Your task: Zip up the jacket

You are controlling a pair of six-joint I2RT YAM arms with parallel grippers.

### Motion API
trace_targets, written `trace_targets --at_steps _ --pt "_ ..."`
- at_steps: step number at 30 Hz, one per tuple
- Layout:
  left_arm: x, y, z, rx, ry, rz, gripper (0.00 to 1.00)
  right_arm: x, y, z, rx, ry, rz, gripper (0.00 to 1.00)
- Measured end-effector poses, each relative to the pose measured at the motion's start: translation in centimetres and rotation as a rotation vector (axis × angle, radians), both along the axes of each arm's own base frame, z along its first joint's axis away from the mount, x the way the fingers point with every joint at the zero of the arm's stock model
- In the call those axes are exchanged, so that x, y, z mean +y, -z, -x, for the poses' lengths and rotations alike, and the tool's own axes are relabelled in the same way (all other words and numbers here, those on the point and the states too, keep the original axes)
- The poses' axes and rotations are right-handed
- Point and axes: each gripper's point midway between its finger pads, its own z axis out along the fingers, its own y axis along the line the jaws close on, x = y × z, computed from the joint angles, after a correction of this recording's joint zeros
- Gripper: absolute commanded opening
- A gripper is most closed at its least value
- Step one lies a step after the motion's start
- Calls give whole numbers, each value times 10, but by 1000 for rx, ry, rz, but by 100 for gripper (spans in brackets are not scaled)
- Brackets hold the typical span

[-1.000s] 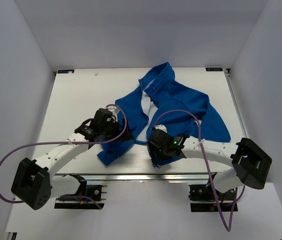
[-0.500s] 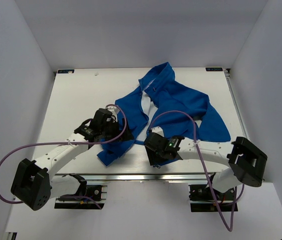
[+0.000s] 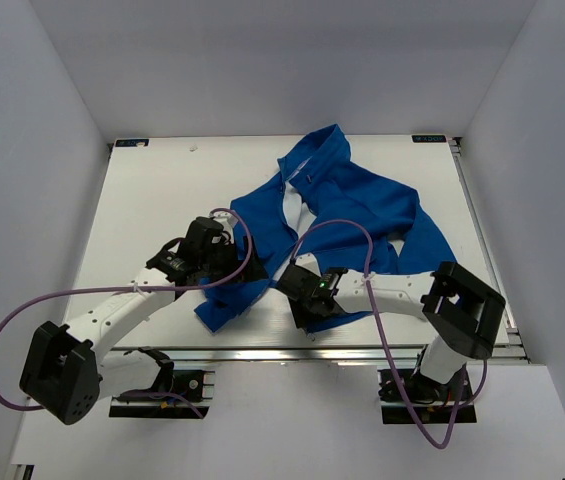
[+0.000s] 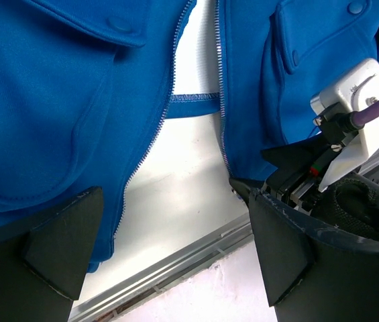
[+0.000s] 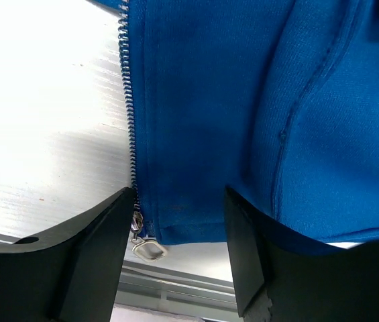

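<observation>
Shifted leftward since a second ago: the right arm, carrying the right gripper (image 5: 179,194) along the near hem of the jacket (image 3: 352,205).
Table (image 3: 152,200): white.
Jacket: blue, lying unzipped from the far centre to the near edge, white lining showing.
Left gripper (image 4: 174,198): jaws spread wide over the gap between the two front panels, holding nothing.
Right gripper: jaws apart, straddling the zipper edge, not clamped.
Zipper pull (image 5: 147,249): pale, at the hem corner, just beside one finger.

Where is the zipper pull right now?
In the right wrist view, the zipper pull sits at the bottom corner of the jacket's front edge, between the right gripper's fingers, by the table's near edge.
</observation>
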Motion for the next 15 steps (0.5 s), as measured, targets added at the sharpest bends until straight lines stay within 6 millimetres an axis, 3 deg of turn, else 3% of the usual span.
trace_targets --at_steps 7,15 --pt "1 1 1 6 -1 -4 98 -7 -2 4 -7 -15 -19 67" --pt "1 1 1 6 -1 -4 98 -6 -22 3 -37 -13 -92 67"
